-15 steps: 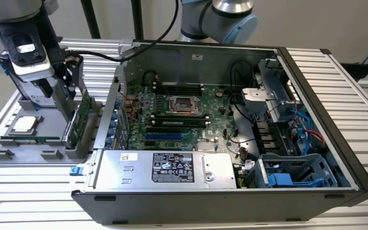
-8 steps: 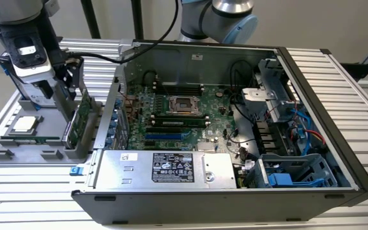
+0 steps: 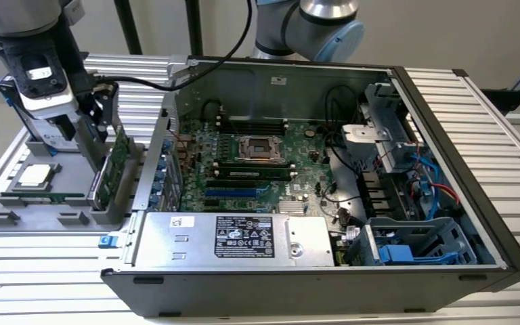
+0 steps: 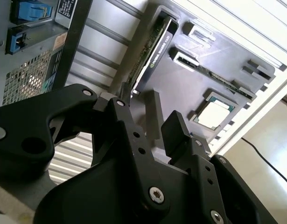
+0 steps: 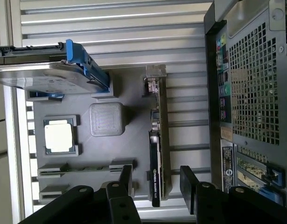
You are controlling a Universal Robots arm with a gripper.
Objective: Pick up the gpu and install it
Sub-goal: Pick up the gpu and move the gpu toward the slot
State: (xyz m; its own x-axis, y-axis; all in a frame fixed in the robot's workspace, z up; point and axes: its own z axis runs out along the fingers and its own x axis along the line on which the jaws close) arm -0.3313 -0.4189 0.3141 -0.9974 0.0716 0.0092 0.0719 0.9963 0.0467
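The gpu (image 3: 106,172) stands on its long edge in a slot of the grey parts tray (image 3: 38,223), at the exterior view's left, just outside the open computer case (image 3: 332,277). In the first wrist view the gpu (image 5: 157,154) shows its black cooler and silver bracket (image 5: 155,74). My gripper (image 3: 75,132) hangs above the tray, close over the card. It is open, with one finger (image 5: 127,179) on either side of the card's line and nothing between them. The second wrist view has the gripper (image 4: 150,126) above the gpu (image 4: 152,46).
The tray also carries a silver hard drive with blue rails (image 5: 50,74), a processor (image 5: 59,135), a memory stick (image 5: 82,169) and a grey square block (image 5: 106,119). Inside the case lie the motherboard (image 3: 251,162), power supply (image 3: 233,237) and drive cage (image 3: 414,244).
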